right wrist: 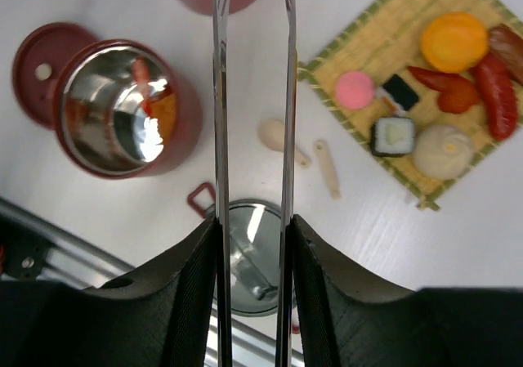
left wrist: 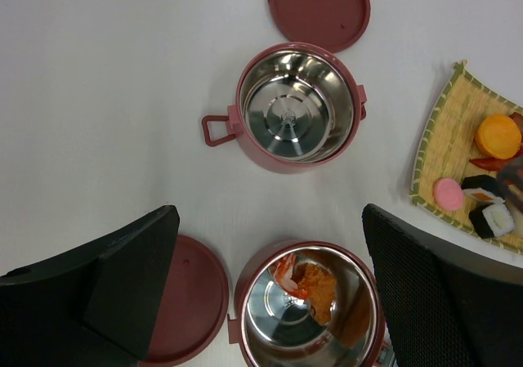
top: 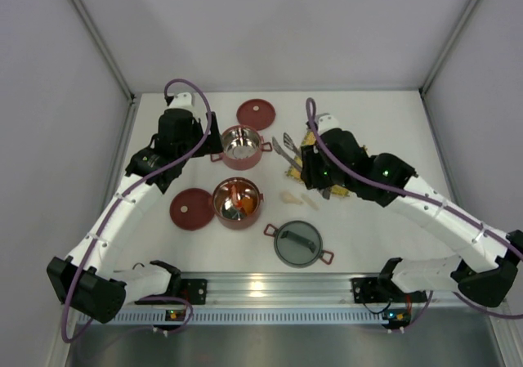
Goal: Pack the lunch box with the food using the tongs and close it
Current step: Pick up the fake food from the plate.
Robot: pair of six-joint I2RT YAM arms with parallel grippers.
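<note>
While the tongs (right wrist: pixel 219 97) are clasped by the right gripper (right wrist: pixel 252 234), left gripper (left wrist: pixel 270 248) released, food (left wrist: pixel 315 289) is noted in 1 lunch box tier (top: pixel 239 223) only; most is left on the mat (right wrist: pixel 384 40) at 2 o'clock of it, lids (top: pixel 256 114) off

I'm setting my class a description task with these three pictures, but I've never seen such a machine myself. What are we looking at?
Two robot arms are bolted to a table edge. The top picture looks down from above; the other two come from cameras on the wrists. The right gripper is shut on thin metal tongs; the left gripper is open and empty. On the table: two red lunch-box bowls, one holding food, two flat red lids, a grey domed lid and a woven mat of toy food.
</note>
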